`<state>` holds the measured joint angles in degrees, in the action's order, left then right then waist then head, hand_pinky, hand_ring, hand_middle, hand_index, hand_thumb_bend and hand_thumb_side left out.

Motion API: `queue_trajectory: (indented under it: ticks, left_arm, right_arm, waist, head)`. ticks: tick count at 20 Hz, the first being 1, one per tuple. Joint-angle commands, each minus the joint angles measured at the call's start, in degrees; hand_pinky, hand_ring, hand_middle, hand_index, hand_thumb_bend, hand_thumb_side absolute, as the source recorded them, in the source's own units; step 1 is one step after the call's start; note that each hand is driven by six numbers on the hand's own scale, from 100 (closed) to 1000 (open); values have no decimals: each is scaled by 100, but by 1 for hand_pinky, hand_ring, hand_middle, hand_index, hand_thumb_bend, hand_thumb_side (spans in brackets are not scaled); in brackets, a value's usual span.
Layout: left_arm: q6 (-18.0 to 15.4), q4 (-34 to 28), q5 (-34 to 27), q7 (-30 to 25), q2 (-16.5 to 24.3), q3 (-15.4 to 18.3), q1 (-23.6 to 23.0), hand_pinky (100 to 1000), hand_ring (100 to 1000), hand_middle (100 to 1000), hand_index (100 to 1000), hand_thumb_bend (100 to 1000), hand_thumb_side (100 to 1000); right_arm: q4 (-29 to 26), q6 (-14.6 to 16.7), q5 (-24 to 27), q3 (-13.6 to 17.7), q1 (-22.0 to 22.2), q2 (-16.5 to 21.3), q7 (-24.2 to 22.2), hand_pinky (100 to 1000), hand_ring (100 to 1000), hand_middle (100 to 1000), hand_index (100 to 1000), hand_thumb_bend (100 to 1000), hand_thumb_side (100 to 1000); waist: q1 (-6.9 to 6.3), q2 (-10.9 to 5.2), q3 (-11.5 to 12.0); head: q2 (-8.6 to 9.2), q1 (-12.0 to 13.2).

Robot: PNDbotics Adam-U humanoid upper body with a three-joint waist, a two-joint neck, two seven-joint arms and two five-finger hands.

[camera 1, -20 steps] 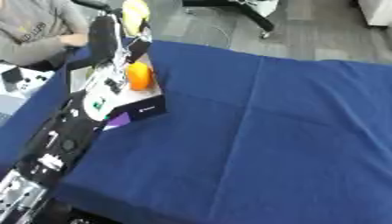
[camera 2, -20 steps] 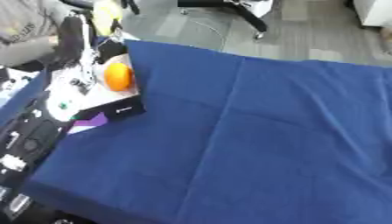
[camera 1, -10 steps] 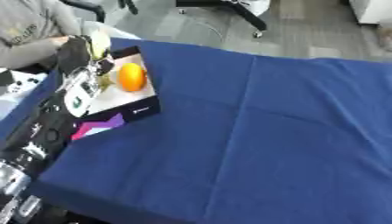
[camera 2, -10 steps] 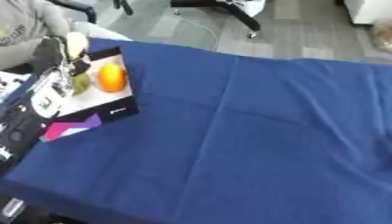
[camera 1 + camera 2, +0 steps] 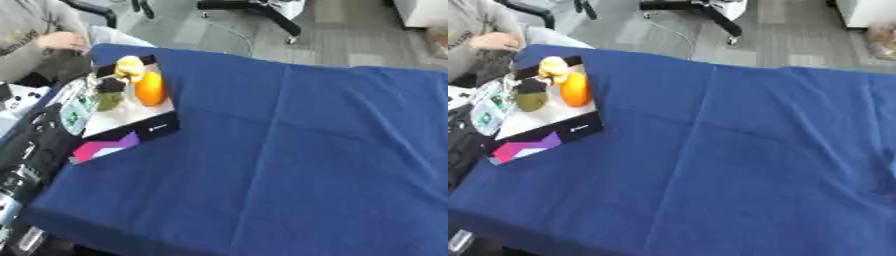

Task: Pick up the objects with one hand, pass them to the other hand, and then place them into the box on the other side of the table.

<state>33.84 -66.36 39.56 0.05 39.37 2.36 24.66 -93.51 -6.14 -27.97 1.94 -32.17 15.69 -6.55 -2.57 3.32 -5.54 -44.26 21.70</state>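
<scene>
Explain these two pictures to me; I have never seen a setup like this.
Both pictures come from one moment: they are the two eyes of a camera in a humanoid robot's head, looking down at its work table. The table is covered with a blue cloth. Near its far left corner stands a shallow box with a white floor and a dark front wall. In the box lie an orange and a greenish fruit to its left; a yellow fruit is above the box, at the fingertips of the robot's left hand. The dark machinery along the left edge is the robot's left arm; its robot hand seems to be over the greenish fruit, but I cannot tell whether it holds it. The right robot hand is out of sight.
</scene>
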Motion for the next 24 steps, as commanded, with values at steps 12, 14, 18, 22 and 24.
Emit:
queue_trajectory:
  ticks: [12, 14, 18, 22, 24]
  left_arm:
    - [-426, -2844, 649, -748, 373, 600, -199, 863, 794, 821, 941, 855, 515]
    - [-456, -3296, 428, -502, 319, 619, -241, 856, 784, 812, 934, 806, 511]
    - [-637, -4208, -336, 263, 95, 564, -309, 842, 765, 795, 920, 624, 505]
    - [-1246, -4773, -1352, 1390, -368, 415, -316, 832, 756, 784, 907, 479, 502]
    - [-1648, -4812, -1872, 2005, -514, 337, -324, 831, 756, 783, 905, 440, 521]
  right_arm:
    - [57, -28, -17, 115, 199, 298, 100, 564, 478, 298, 572, 100, 489]
    - [55, -40, 6, 162, 243, 335, 150, 565, 479, 299, 573, 100, 488]
    - [-14, -55, 52, 316, 309, 509, 321, 569, 481, 304, 580, 100, 457]
    - [-204, -97, 4, 636, 473, 1139, 834, 593, 503, 349, 618, 100, 322]
    - [-252, -181, -32, 875, 706, 1647, 1264, 603, 519, 373, 634, 100, 247]
  waist:
    - [-102, -372, 214]
    - [-89, -376, 225]
    - [-8, -368, 203]
    - [181, -337, 159]
    - [278, -331, 135]
  head:
    - [14, -967]
    - [14, -1156]
    - [14, -1677]
    - [14, -2523]
    - [14, -2876]
